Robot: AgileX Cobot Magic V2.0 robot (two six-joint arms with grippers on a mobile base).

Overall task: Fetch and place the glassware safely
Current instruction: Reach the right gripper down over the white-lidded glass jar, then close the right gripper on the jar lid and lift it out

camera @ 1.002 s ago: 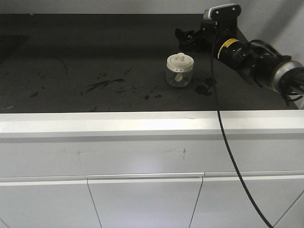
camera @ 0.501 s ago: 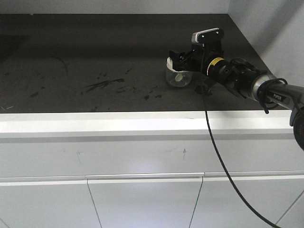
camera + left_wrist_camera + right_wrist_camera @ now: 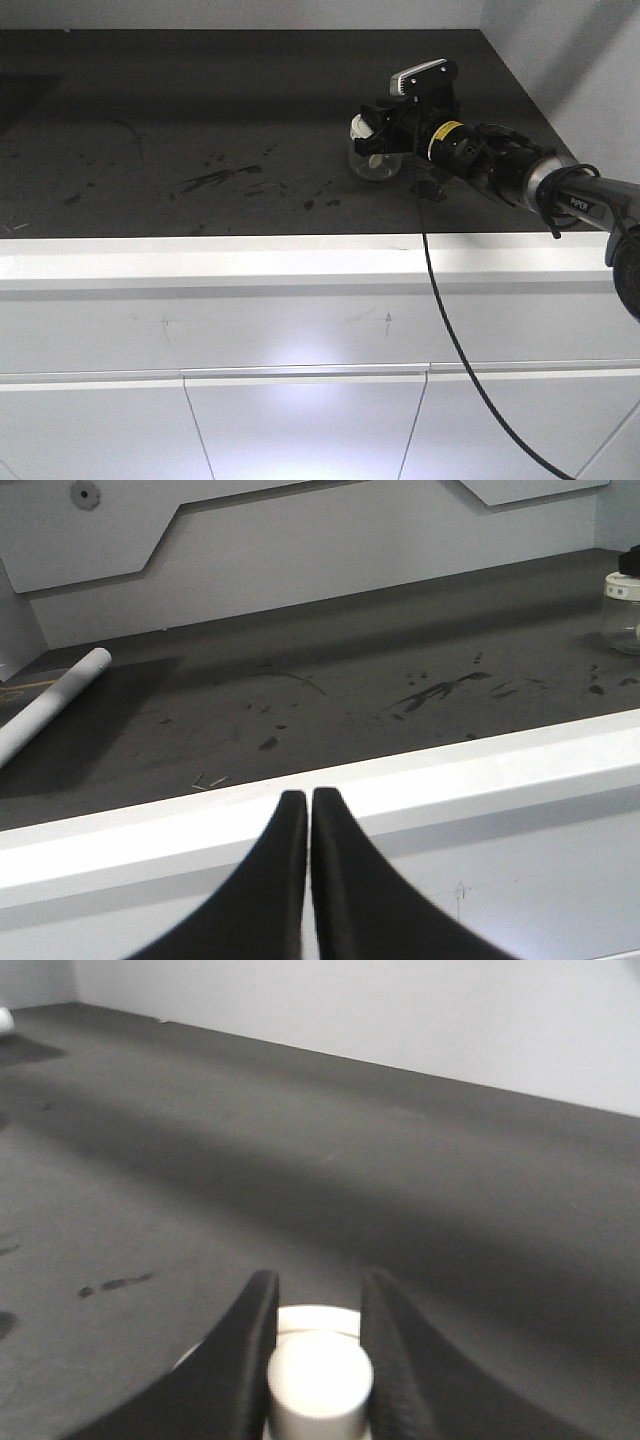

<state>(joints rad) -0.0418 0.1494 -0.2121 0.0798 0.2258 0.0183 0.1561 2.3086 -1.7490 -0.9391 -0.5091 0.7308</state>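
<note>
Exterior front-facing view puts the glass jar upright on the dark bench toward 2 o'clock, near the side wall. From 3 o'clock the right gripper reaches onto its cream lid. In the right wrist view both fingers press against the lid's knob, clasping it. At the bench's front edge the left gripper is clenched and empty, with the jar at its 2 o'clock.
</note>
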